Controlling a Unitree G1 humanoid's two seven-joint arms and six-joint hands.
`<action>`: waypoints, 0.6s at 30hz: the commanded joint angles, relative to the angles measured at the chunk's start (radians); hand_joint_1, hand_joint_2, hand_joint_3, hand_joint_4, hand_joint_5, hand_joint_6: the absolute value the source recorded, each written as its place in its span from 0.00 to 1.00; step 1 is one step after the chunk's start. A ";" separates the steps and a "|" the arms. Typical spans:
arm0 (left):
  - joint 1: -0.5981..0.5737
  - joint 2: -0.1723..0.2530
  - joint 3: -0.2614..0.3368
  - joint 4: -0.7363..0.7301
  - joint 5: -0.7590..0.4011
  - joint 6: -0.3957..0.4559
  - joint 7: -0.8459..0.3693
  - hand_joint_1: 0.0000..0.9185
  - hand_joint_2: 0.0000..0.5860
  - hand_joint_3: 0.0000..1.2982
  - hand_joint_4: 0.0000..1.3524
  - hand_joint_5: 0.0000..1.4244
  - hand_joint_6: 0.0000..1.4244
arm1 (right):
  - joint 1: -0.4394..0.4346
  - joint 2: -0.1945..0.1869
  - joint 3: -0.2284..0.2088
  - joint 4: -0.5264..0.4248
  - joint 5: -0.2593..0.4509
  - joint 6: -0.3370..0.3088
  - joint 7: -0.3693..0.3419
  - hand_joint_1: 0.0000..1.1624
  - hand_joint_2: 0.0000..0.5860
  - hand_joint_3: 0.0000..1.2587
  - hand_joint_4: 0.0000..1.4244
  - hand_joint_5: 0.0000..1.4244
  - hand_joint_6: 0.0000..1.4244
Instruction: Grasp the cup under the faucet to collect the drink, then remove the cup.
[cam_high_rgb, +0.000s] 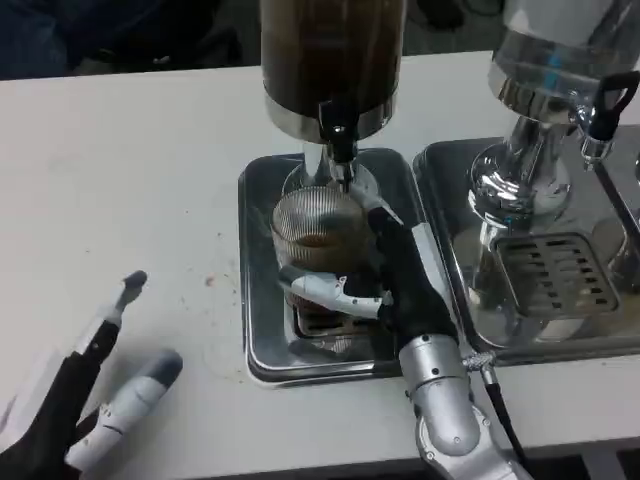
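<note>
A ribbed clear glass cup stands on the steel drip tray directly under the faucet of the dark drink dispenser. A little brown drink shows inside the cup. My right hand wraps around the cup's lower right side, with white fingers curled across its base in front. My left hand hovers over the white table at the lower left, fingers spread and holding nothing, well apart from the tray.
A second, clear dispenser stands on its own steel tray with a slotted grate at the right, close beside my right forearm. The white table stretches bare to the left of the trays.
</note>
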 joint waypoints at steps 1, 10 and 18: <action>0.016 0.018 0.009 -0.028 -0.006 0.016 0.001 0.00 0.23 0.00 0.00 0.00 0.00 | 0.005 0.026 0.001 0.044 -0.010 -0.001 -0.038 0.97 0.35 0.29 0.35 0.40 0.52; 0.020 0.014 0.001 -0.036 -0.007 0.021 -0.004 0.00 0.23 0.00 0.00 0.00 0.00 | -0.005 0.027 0.004 0.061 -0.032 -0.043 -0.107 1.00 0.23 0.43 0.43 0.51 0.71; 0.016 0.019 -0.005 -0.031 -0.011 0.022 -0.010 0.00 0.23 0.00 0.00 0.00 0.00 | 0.005 0.024 0.007 0.040 -0.043 -0.062 -0.155 1.00 0.17 0.51 0.50 0.57 0.80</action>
